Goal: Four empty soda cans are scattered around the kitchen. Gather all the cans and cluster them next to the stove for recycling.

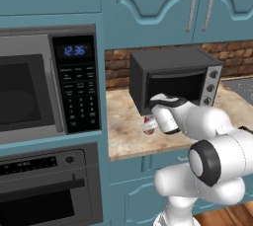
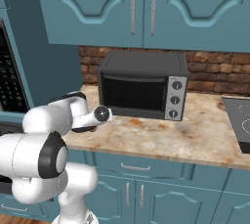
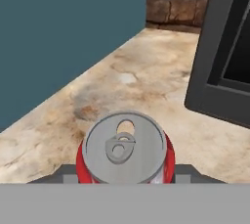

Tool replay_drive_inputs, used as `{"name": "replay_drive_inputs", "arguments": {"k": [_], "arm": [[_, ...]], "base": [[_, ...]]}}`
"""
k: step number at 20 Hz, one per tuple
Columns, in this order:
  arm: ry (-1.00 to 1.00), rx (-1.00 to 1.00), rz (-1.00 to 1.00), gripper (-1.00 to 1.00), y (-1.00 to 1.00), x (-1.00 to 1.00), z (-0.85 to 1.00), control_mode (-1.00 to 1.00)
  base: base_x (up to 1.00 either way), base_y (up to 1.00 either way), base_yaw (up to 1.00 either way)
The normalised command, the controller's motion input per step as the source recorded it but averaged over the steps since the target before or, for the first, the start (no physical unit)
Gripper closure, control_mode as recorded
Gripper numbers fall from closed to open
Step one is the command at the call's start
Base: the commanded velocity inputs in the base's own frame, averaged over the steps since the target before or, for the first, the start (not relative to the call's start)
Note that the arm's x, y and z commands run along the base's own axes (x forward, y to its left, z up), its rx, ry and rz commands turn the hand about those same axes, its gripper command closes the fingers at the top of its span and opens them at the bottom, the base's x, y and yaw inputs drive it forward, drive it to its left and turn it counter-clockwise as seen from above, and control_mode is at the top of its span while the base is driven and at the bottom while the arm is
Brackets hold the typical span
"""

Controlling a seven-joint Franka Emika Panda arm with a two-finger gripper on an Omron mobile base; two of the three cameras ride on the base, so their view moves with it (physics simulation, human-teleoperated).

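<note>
red soda can [image 3: 125, 152] sits closest to the hand camera, upright, its silver top and pull tab facing the lens, with the gripper [image 3: 125, 171] pinching it between two dark fingertips [image 3: 181, 171] that press against its sides low in that view. in the left base view the same can [image 1: 148, 125] shows just below the wrist, its red and silver body hanging close above the counter [image 1: 123, 131]; whether it touches the surface cannot be told. the white arm bends forward from its big dark-ringed elbow, the forearm reaching toward the wall and the hand pointing down beside the front left corner of the toaster oven [image 1: 173, 79]. from the right base view the forearm lies nearly level over the counter's left end, its wrist just in front of the oven's lower left corner. the toaster oven's door is shut, and its dark glass hides whatever is inside. left of the counter stands a tall teal cabinet holding a microwave [image 1: 47, 84] and a wall oven [image 1: 49, 185], both closed. the stove [image 2: 239, 120] lies at the counter's far right, well apart from the can.
</note>
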Motion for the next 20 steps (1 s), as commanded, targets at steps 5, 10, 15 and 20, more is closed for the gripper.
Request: {"name": "replay_drive_inputs", "arguments": {"k": [5,10,15,20], "arm": [[0.03,0.0,-0.28,1.0,-0.29,-0.01,0.18,-1.0],[0.06,0.0,-0.25,1.0,-0.26,-0.07,0.36,-1.0],[0.05,0.0,-0.2,1.0,-0.23,-0.11,0.43,-1.0],[0.03,0.0,-0.15,1.0,-0.16,-0.16,0.41,-1.0]], "base": [[0.0,0.0,0.0],[0.0,0.0,0.0],[0.0,0.0,0.0],[0.0,0.0,0.0]]}}
